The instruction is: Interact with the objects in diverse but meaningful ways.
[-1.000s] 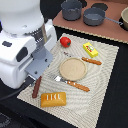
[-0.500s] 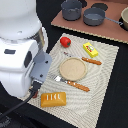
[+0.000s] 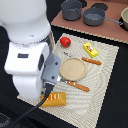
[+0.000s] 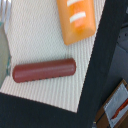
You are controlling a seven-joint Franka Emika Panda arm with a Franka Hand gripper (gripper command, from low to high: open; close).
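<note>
Exterior view: the arm (image 3: 30,55) fills the left of the frame, its bulk hanging over the near-left part of the mat (image 3: 107,75). The gripper is hidden behind the arm's body, so whether the fingers are parted or closed cannot be told. The loaf (image 3: 54,100) lies on the mat's near edge, partly under the arm. The tomato (image 3: 65,41) sits at the mat's far side, the yellow block (image 3: 90,49) to its right, and the plate (image 3: 73,69) in the middle with cutlery beside it. Two pots (image 3: 94,17) stand close together on the far board. The sausage cannot be seen here; the arm likely covers it.

Wrist view: the sausage (image 4: 44,70) lies flat on the mat, with the loaf (image 4: 77,19) near it but apart. One finger shows at the left edge of this picture.

Risks, as I judge them: a round sausage could roll away if the fingers close off-centre. The loaf lies close enough that a descending finger may nudge it. Both sit near the mat's edge, so a push could send either off it.
</note>
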